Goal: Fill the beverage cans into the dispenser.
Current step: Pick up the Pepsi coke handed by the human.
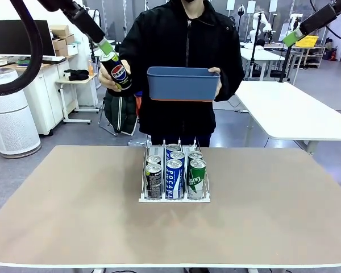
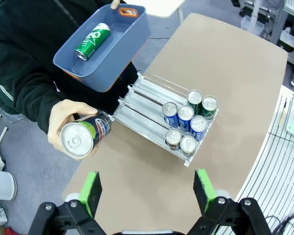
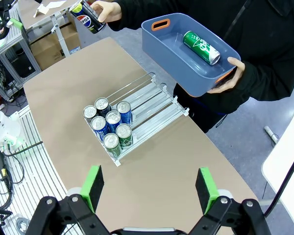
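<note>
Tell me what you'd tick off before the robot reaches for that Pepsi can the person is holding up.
1. Left tool open: ok, spread wide with nothing in it.
2. Pepsi can offered: ok, the person's hand holds it up, silver top towards the left tool.
3. Can centred in the left tool: not ok; in the left wrist view it sits off toward one of its fingers.
4. Room in the dispenser: ok, seven cans stand at the front and the rear of every lane is bare.
5. Right tool out of the way: ok, open and raised.
6. More stock: ok, a green can lies in the blue bin.
</note>
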Tool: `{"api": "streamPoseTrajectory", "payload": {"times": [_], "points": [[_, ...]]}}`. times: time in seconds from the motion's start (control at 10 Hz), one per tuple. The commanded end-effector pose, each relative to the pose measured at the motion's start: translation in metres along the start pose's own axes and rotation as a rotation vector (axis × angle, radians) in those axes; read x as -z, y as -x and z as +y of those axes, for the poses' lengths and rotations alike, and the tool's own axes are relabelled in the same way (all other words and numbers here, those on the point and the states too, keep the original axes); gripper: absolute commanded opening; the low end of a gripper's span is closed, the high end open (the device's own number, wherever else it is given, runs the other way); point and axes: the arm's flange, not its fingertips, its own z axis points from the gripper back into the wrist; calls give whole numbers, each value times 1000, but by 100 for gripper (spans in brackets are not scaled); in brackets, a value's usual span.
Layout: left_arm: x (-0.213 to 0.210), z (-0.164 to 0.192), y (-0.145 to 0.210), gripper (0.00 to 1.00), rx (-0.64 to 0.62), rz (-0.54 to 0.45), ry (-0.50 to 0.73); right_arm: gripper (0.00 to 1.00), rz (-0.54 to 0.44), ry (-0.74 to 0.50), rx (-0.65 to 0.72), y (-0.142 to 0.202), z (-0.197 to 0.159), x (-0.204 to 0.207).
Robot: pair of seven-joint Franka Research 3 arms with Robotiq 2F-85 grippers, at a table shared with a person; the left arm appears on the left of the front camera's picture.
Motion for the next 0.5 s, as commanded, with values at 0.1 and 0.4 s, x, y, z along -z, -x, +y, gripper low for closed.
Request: {"api": "streamPoseTrajectory", "payload": {"times": [0.1,0.4], "points": [[-3,28,0,100,40,21,-32,100,-7,-6,2,0,-1,0],[15,55,1,100,48,80,-49,100,-7,-6,2,0,-1,0]]}}
